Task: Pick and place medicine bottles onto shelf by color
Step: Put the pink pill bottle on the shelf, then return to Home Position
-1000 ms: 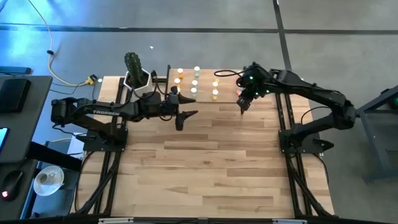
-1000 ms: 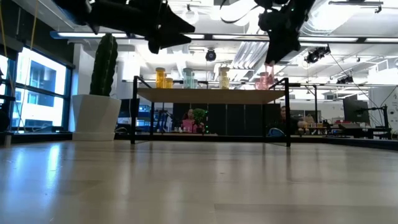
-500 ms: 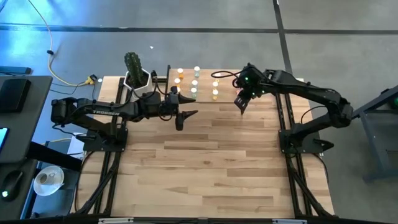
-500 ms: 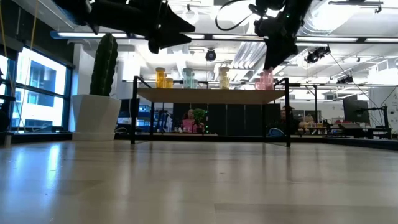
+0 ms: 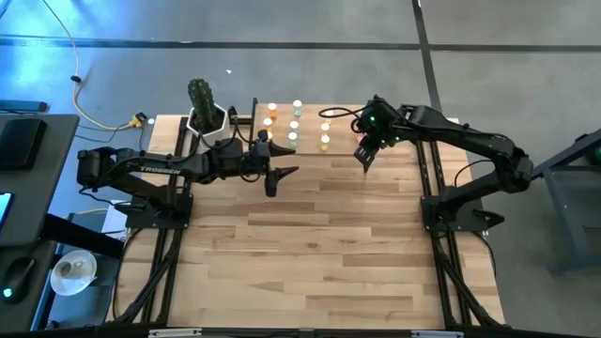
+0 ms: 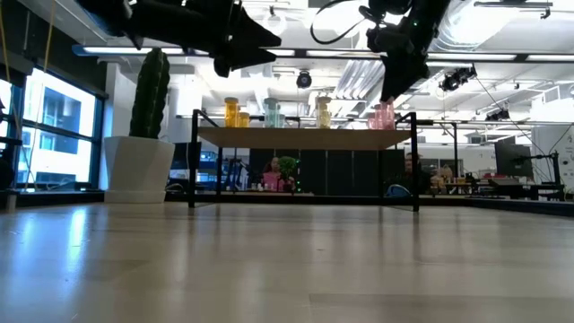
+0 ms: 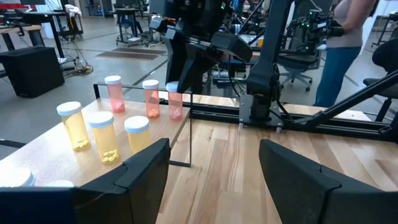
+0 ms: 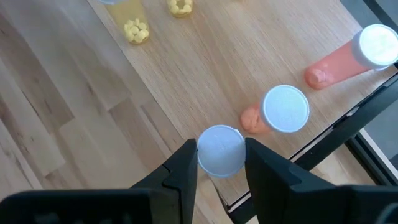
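The shelf (image 6: 305,136) stands at the table's far edge. It carries rows of white-capped medicine bottles: orange (image 6: 233,112), pale green (image 6: 272,112), yellow (image 6: 323,112) and pink (image 6: 384,115). My right gripper (image 8: 221,163) hangs over the shelf's right end (image 5: 362,160), shut on a pink bottle (image 7: 175,102) that stands beside two other pink ones (image 8: 286,112). My left gripper (image 5: 282,174) hovers open and empty above the table, in front of the shelf's left part. My right gripper pinches the pink bottle's white cap (image 8: 221,149) between its two fingers, one on each side. The fingers come slanting down from above. The bottle stands upright with its base on the shelf top (image 7: 175,117), close to the shelf's near right corner.
A cactus in a white pot (image 5: 202,103) stands at the table's far left, beside the shelf. The shelf's black frame edge (image 8: 348,134) runs just past the pink bottles. The broad wooden tabletop (image 5: 319,244) lies in front of both arms.
My right gripper has edged a little toward the table's left over the shelf's right end, with the pink bottle between its fingers, and has kept still since.
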